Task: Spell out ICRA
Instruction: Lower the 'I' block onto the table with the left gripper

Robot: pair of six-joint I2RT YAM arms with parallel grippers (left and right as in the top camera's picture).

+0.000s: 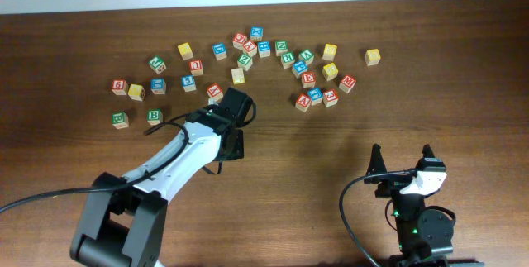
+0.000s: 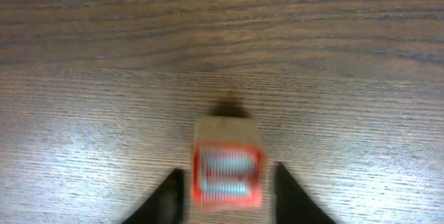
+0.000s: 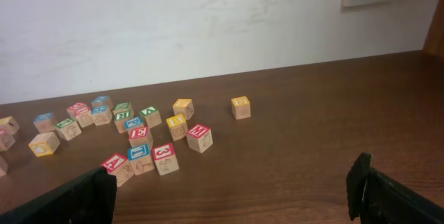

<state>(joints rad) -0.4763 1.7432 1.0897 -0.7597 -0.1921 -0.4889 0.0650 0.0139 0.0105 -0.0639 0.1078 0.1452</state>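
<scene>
Red paint is covering the upward face of the wooden cube (image 2: 227, 179) that is sitting between the fingers (image 2: 166, 200) of the left tool (image 2: 229, 182). The tool is standing partly open. In the left wrist view a thin strip of desk (image 2: 83, 57) seems to be showing on each side of the cube, but the fingers are pinching it, and blur is making actual contact hard to judge. The cube is up off the bare wood with its shadow falling behind it, and its letter is smeared beyond reading. From overhead it is hiding under the tool, just below the left-hand scatter of letter cubes (image 1: 196, 67).

The left arm (image 1: 178, 155) is stretching from its base at the lower left diagonally toward the middle of the desk, its wrist turning the tool down at the surface.

The right tool (image 1: 402, 155) is gaping wide and gripping nothing, its two black fingers pointing toward the far edge. The right arm (image 1: 426, 221) is sitting folded close over its base at the near right edge, well apart from every cube. Its wrist view is looking across at the right-hand group, where a red cube (image 3: 115, 163) that appears to carry an A is lying nearest.
</scene>
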